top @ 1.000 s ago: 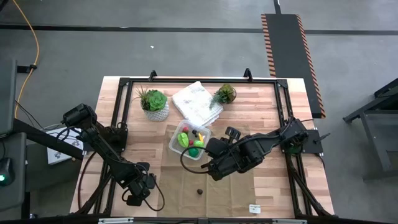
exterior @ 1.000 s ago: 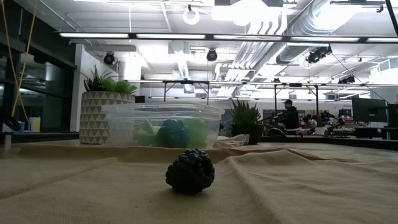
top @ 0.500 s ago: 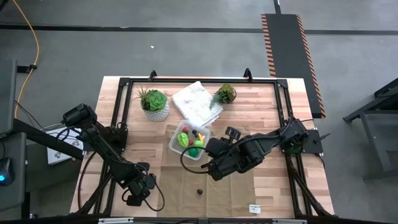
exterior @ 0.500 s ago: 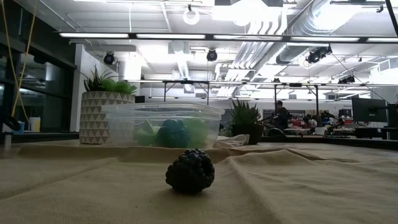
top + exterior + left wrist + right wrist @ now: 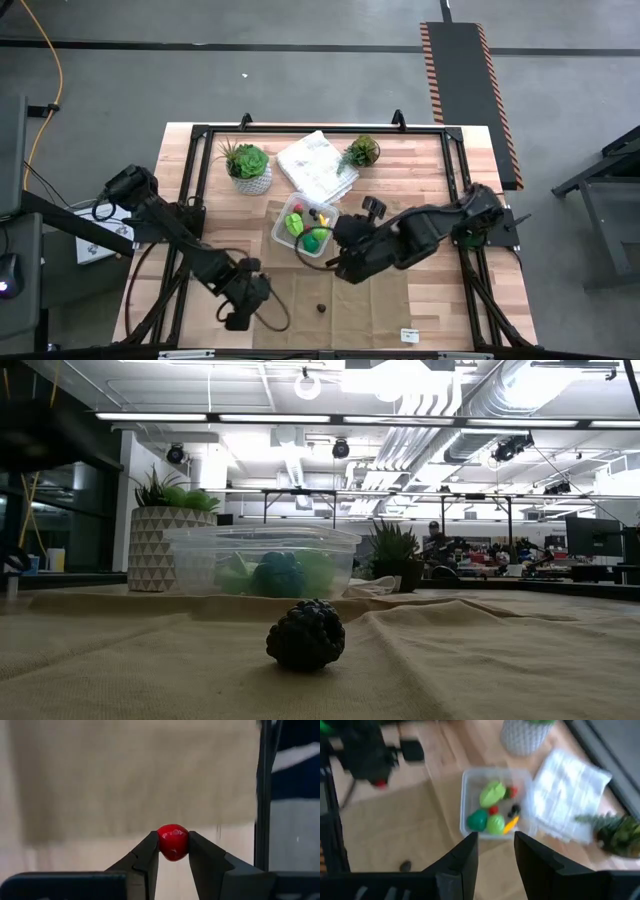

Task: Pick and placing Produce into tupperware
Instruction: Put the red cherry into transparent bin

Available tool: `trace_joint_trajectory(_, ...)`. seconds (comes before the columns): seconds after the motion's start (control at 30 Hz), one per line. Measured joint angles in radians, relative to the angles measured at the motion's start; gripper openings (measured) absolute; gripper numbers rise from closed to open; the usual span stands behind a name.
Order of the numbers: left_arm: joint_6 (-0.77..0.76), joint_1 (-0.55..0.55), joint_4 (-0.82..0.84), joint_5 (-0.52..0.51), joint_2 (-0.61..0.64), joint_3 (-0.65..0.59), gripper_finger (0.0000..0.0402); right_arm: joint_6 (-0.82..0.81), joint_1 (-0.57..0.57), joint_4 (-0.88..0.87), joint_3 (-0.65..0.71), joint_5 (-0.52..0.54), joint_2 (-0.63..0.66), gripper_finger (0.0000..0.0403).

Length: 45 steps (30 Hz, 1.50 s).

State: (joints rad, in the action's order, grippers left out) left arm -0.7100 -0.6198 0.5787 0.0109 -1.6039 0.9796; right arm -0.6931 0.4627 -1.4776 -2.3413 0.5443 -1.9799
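Observation:
The tupperware (image 5: 281, 222) stands mid-table on its base, with green, red, dark and orange produce (image 5: 494, 812) inside. On the tan cloth (image 5: 290, 300) in front of it lies a dark, knobbly berry (image 5: 321, 308), which fills the foreground in the low view (image 5: 306, 635). My left gripper (image 5: 236, 318) hangs over the cloth's near left part, shut on a small red round piece of produce (image 5: 173, 841). Up above the container's near right side is my right gripper (image 5: 495, 837), open with nothing between its fingers. My left gripper pinches the red piece by its two opposite sides (image 5: 162, 842) between the tips of its two fingers. The fingers point steeply down from above. The piece is lifted clear of the cloth.
Two potted plants (image 5: 247, 165) (image 5: 361, 151) and a white folded cloth (image 5: 317, 165) stand behind the container at the far side. A black frame (image 5: 200, 180) runs round the table. A small label (image 5: 410, 335) lies at the near right.
My left gripper has gone up and toward the table's right edge, over the cloth toward the dark berry. My right arm has risen a little above the container. The berry and the container have stayed in place.

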Motion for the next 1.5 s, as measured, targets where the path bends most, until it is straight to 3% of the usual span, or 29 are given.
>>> trace_joint_trajectory(0.27,0.131,0.173,0.000,-0.055,0.000,0.120,0.0087,0.046,-0.003,-0.002,-0.001,0.117,0.140,0.0119)
trace_joint_trajectory(0.43,0.208,0.280,0.025,-0.074,0.000,0.202,0.0087,-0.019,0.028,-0.095,-0.001,0.206,0.228,0.0119)
trace_joint_trajectory(0.63,0.305,0.396,0.074,-0.078,0.000,0.284,0.0087,-0.064,0.089,-0.090,0.075,0.302,0.299,0.0119)
trace_joint_trajectory(0.73,0.355,0.450,0.086,-0.077,0.001,0.316,0.0087,-0.133,0.118,-0.090,0.201,0.322,0.353,0.0119)
trace_joint_trajectory(0.9,0.427,0.537,0.156,-0.077,0.001,0.377,0.0087,-0.358,0.175,-0.054,0.537,0.327,0.495,0.0119)
trace_joint_trajectory(1.07,0.486,0.633,0.217,-0.075,0.001,0.411,0.0087,-0.534,0.235,0.181,0.892,0.314,0.675,0.0119)
trace_joint_trajectory(1.3,0.549,0.789,0.275,-0.037,0.001,0.414,0.0087,-0.533,0.235,0.637,1.254,0.281,0.863,0.0119)
trace_joint_trajectory(1.5,0.553,0.874,0.282,0.031,0.001,0.414,0.0087,-0.534,0.189,0.756,1.390,0.226,0.922,0.0119)
